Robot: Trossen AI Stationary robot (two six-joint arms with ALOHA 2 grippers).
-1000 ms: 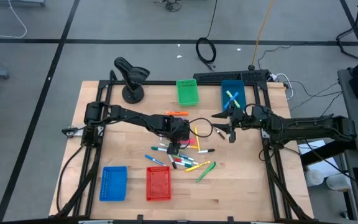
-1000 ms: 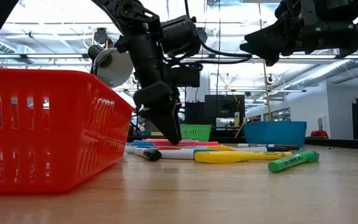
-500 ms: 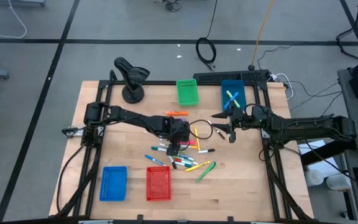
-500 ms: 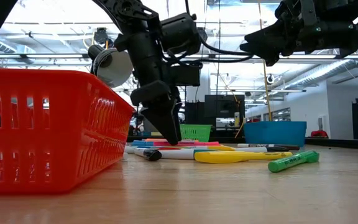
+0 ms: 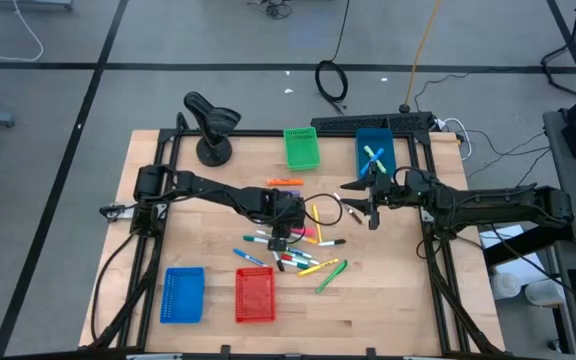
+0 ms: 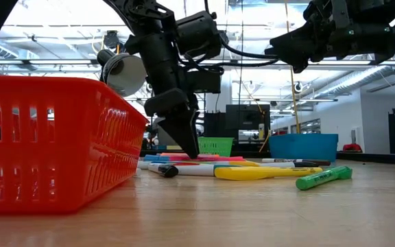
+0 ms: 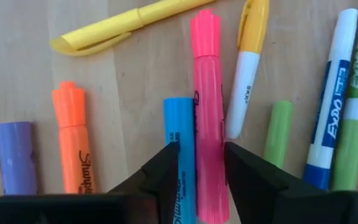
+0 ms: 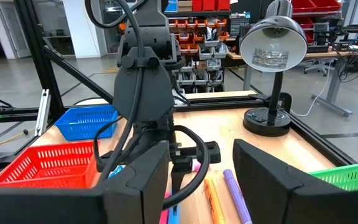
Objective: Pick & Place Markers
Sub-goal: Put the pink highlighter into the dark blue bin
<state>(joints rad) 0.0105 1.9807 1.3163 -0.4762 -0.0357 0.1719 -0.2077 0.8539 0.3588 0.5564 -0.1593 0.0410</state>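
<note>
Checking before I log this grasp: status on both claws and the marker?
Left claw down in the pile, fingers straddling the pink marker. Blue marker tight alongside, may snag. Right claw open, empty, raised over the table.

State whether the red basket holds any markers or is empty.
Empty: in the high view the red basket shows only its mesh floor; the markers lie on the table beside it.

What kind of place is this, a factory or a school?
Probably a robotics lab or workshop: a wooden table framed in black rails, shelves of red parts bins behind, and more workbenches with cables across an open hall.
</note>
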